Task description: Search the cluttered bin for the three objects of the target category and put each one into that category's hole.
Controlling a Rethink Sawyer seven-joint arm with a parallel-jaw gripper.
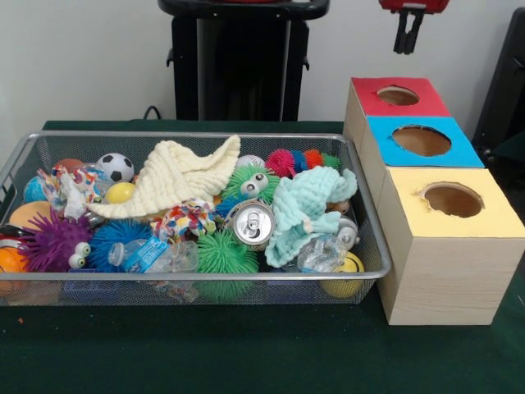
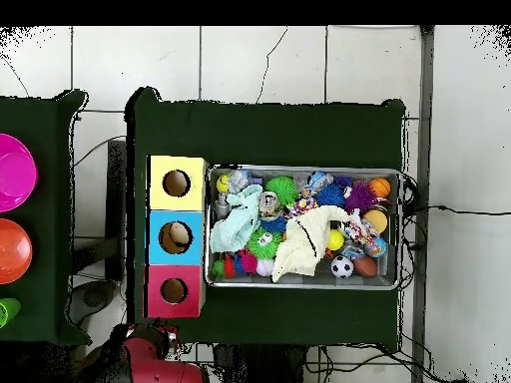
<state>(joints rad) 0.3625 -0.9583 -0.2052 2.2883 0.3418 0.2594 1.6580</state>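
Observation:
The silver wire-mesh bin (image 1: pixel 197 277) stands on the green table, full of clutter; it also shows in the overhead view (image 2: pixel 304 284). No yellow, brown or tiger-striped plush animal shows; a cream cloth (image 1: pixel 180 176) and a mint cloth (image 1: pixel 303 209) cover much of the pile. The red-topped round hole (image 1: pixel 398 96) is on the far wooden box, right of the bin, and shows in the overhead view (image 2: pixel 174 290). My gripper (image 1: pixel 408 33) hangs at the top edge, above and behind the red box, holding nothing I can see.
Blue-topped (image 1: pixel 421 140) and yellow-topped (image 1: pixel 452 199) boxes stand in line with the red one. The bin holds spiky balls (image 1: pixel 53 242), a crushed can (image 1: pixel 252 223), a soccer ball (image 1: pixel 116 167), a rope toy (image 1: pixel 184 220) and plastic bottles. Pink (image 2: pixel 12 172) and orange (image 2: pixel 12 249) bowls sit on a side table.

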